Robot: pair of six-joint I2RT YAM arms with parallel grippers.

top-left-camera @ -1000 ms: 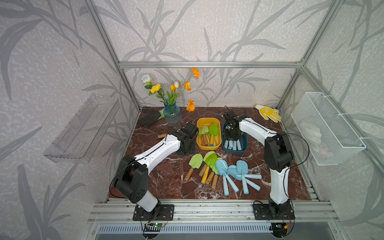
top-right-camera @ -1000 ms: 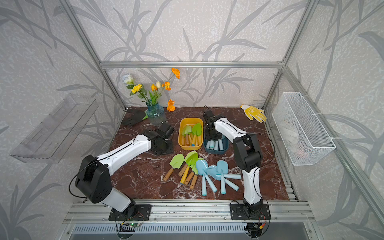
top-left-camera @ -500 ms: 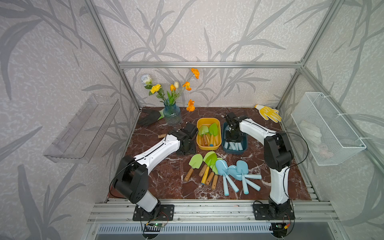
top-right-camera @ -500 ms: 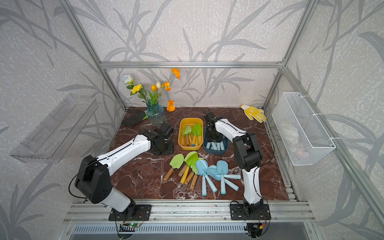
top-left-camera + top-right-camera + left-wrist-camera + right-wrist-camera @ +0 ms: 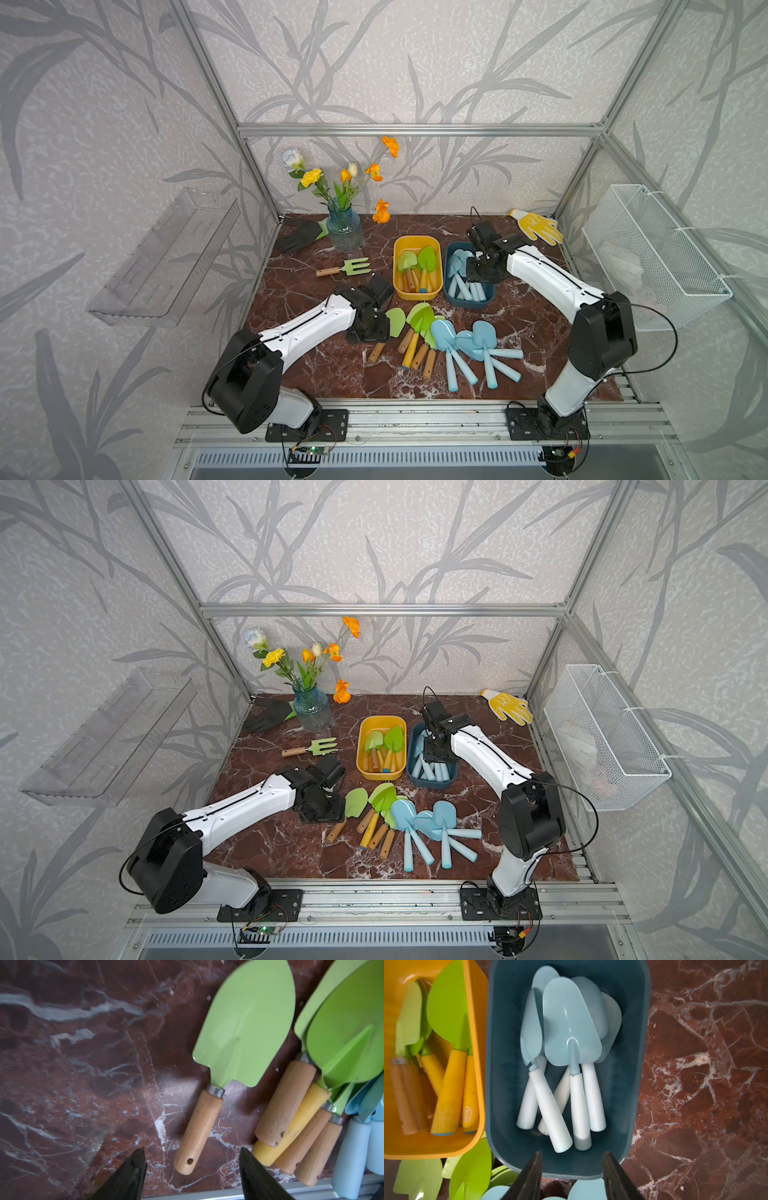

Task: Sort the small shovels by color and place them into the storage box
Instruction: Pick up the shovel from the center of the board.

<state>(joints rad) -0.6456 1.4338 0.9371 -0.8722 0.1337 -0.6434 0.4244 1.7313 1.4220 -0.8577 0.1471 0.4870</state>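
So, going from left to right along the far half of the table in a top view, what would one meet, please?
You would meet: black glove → blue glass vase → yellow box holding green shovels → dark blue box holding light blue shovels → yellow glove.

The dark red marble table carries a yellow bin and a dark blue bin side by side near its middle. Loose green-bladed shovels and light blue shovels are fanned out just in front of them. Farther back sit a green fork, a blue glass vase, a black glove and a yellow glove.
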